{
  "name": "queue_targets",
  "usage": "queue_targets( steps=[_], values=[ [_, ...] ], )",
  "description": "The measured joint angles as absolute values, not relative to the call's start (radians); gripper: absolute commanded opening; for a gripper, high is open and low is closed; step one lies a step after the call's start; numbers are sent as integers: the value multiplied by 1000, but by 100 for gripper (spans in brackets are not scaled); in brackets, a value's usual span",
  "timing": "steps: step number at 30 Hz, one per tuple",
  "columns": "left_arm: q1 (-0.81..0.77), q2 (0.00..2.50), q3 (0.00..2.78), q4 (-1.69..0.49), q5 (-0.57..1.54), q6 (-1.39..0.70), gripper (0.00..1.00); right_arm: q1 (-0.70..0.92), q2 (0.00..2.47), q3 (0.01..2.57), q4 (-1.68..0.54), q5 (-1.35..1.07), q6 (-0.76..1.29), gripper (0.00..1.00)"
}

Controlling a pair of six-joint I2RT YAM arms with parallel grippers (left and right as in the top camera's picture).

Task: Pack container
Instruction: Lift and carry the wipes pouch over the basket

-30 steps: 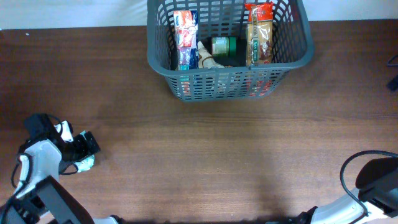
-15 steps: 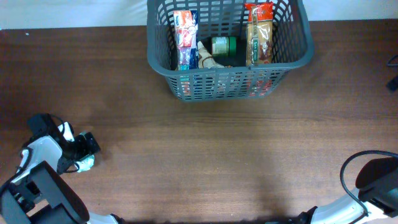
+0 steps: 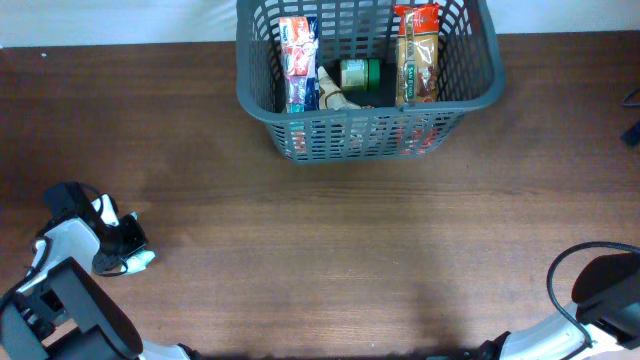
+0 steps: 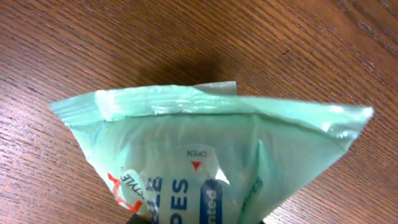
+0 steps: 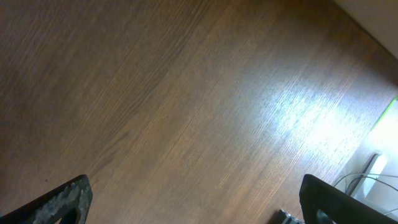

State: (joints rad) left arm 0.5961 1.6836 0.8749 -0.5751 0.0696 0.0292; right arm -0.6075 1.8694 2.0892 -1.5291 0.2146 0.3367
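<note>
Left claw [image 3: 128, 240] slid a bit further from the basket [image 3: 370, 135], clenched on the wipes [image 4: 205, 155]; right claw [image 5: 196, 202] still open. Wipes still unpacked.

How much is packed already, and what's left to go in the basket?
Nearly done, I think. The container already holds a red-and-white pack, a green jar and an orange snack pack. In hand: the left gripper seems shut on a green wipes pack, far from the container. Left: carry it over and drop it in. The right gripper is open, holding nothing.
</note>
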Motion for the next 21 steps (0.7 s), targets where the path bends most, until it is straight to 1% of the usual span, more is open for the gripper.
queue_targets(
  steps=[6,11,17,21],
  values=[
    [596,1684,880,-587,72,10,2,-607,1869,2089,-1529,215,336,99],
    [596,1689,973,-746,77,3,2,-607,1869,2089,-1529,215,336,99],
    [595,1666,1330,-931,164,-3,2,-607,1869,2089,-1529,214,337,99],
    [563,1603,1600,-961,268,-36,2,-607,1869,2089,-1529,215,337,99]
  ],
)
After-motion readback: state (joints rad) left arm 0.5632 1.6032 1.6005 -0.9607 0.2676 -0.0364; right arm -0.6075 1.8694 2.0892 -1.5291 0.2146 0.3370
